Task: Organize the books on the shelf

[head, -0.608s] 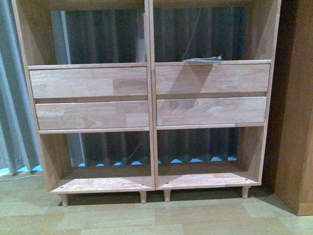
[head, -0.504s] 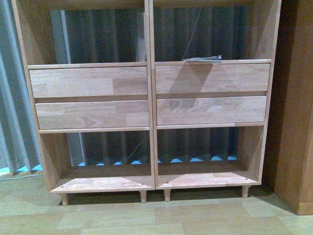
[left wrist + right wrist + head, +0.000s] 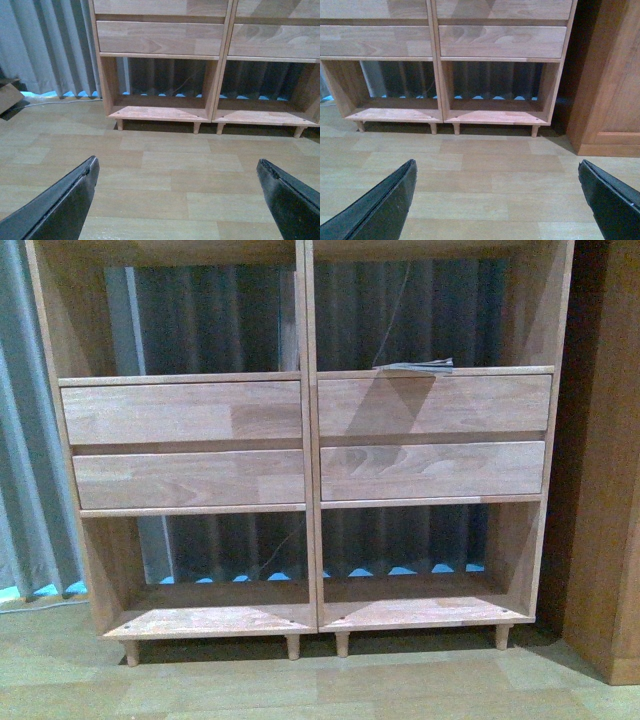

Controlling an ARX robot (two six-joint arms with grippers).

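Note:
The light wooden shelf [image 3: 308,440] fills the front view, with two columns, four drawer fronts and peg legs. A thin book [image 3: 415,366] lies flat on the ledge above the upper right drawer; only its edge shows. The taller teal-edged book is out of view. My left gripper [image 3: 177,172] is open and empty above the floor, well short of the shelf's [image 3: 220,65] lower left bay. My right gripper [image 3: 497,172] is open and empty above the floor, facing the shelf's [image 3: 436,65] lower bays. Neither arm shows in the front view.
A darker wooden cabinet [image 3: 605,460] stands right of the shelf, also in the right wrist view [image 3: 610,85]. Grey curtains [image 3: 30,470] hang behind and to the left. A dark object [image 3: 10,97] sits at the floor's left edge. Wood-look floor [image 3: 170,165] lies between me and the shelf.
The shelf sits slightly lower in the front view than before, a small camera shift. The book has not moved on its ledge.

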